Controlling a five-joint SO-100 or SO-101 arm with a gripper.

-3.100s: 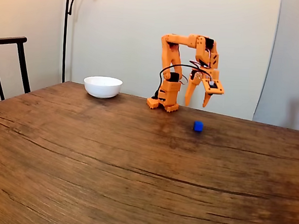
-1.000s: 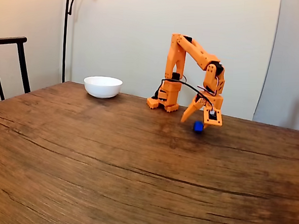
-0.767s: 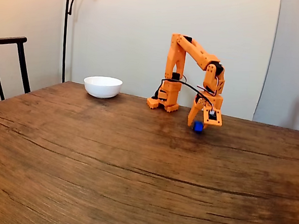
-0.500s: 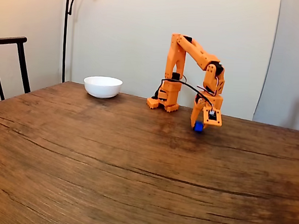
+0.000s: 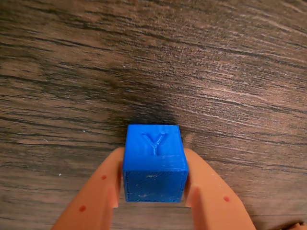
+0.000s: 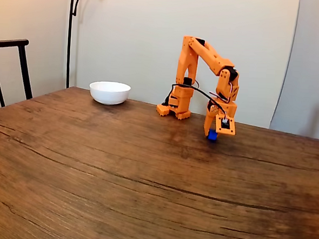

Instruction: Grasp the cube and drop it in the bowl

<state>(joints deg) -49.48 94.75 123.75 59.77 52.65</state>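
Dark-grained wood (image 5: pixel 225 62) spreads across the wrist view, and low in the middle of it sits the cube (image 5: pixel 154 163), bright blue, with a raised "Y" on its upper face whose stem runs toward the camera. Two orange fingers (image 5: pixel 98 191) press against its left and right sides, so the gripper (image 5: pixel 153 194) is closed on the cube; a dark shadow lies just beyond its far edge. Being a cube, it has no long axis to speak of; its faces sit square to the fingers. In the fixed view the same wooden table (image 6: pixel 117 193) runs back to a pale wall, with a black chair (image 6: pixel 11 67) at the far left. The orange arm (image 6: pixel 206 63) stands at the far side and reaches down to the right of its base, the gripper (image 6: pixel 213 132) pointing downward with the cube (image 6: pixel 212 136) showing as a blue speck between its tips, at or barely above the tabletop; which of the two cannot be told. The bowl (image 6: pixel 109 92), white and round, rests well apart to the left near the far edge. By these views the grasp looks made; the lift, the carry leftward to the bowl and the release are left to do.
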